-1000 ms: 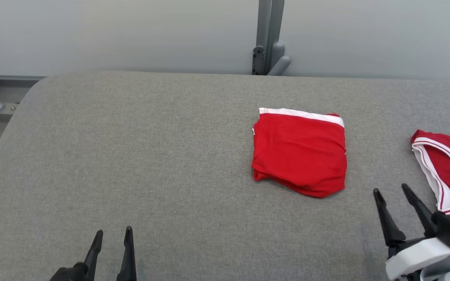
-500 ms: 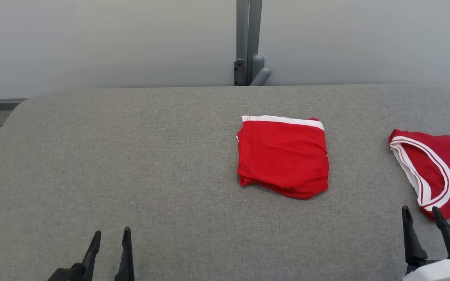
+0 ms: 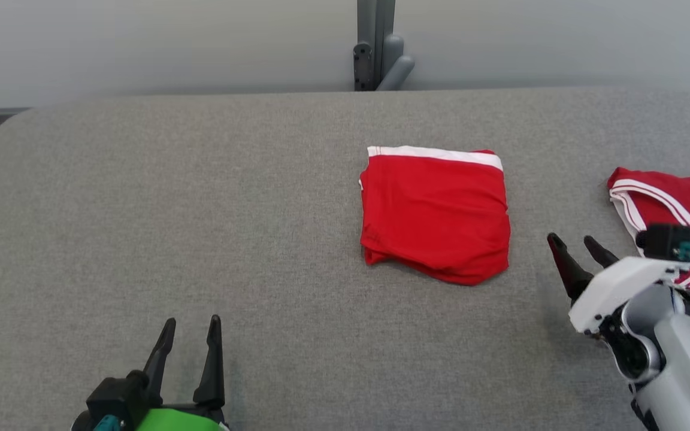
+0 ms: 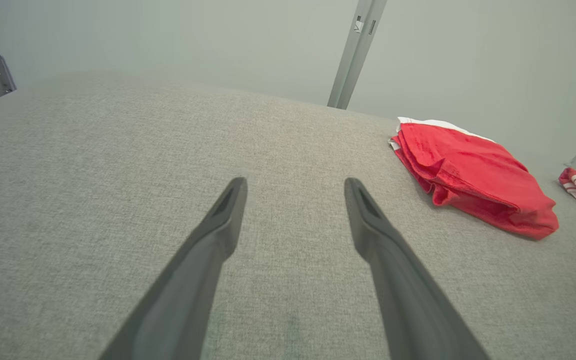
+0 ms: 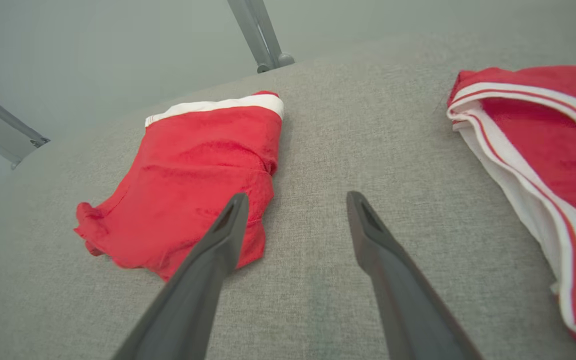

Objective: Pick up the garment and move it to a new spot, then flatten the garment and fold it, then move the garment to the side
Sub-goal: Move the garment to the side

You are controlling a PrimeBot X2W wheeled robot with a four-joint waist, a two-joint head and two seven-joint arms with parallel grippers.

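A soft red garment [image 3: 435, 212], folded roughly square, was laid right of centre on the coarse grey table [image 3: 201, 209]. The left gripper [image 3: 192, 321] and right gripper [image 3: 572, 240] were held spread, empty. A striped garment [image 3: 674, 194] was cut off at the right edge.

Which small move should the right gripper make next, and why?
Probably ease the right gripper left and down to the near right edge of the folded red garment. It stands open beside that edge, and the garment seems folded already.
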